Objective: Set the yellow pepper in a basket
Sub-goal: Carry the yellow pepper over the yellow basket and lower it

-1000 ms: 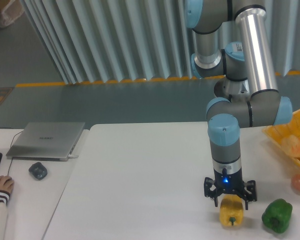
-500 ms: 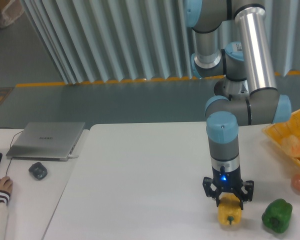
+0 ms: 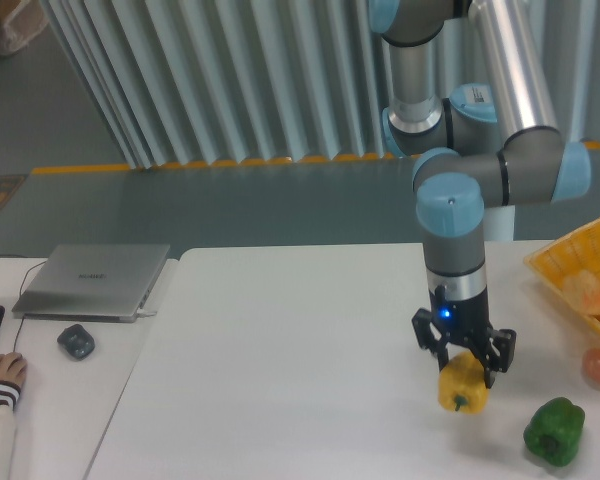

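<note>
The yellow pepper [image 3: 462,385] hangs a little above the white table, held from above between the black fingers of my gripper [image 3: 464,368], which is shut on it. Its short dark stem points toward the camera. The yellow-orange basket [image 3: 560,262] with slatted sides sits at the right edge of the table, partly cut off by the frame, well to the right of the gripper. Something pale orange lies inside it.
A dark green bell pepper [image 3: 554,431] lies on the table right of and below the gripper. A small orange-red fruit [image 3: 598,366] sits near the basket. A laptop [image 3: 94,281], a mouse [image 3: 76,341] and a person's hand [image 3: 0,371] are at the far left.
The gripper has risen and shifted slightly right, lifting the yellow pepper off the table. The green pepper and the fruit have stayed put.
</note>
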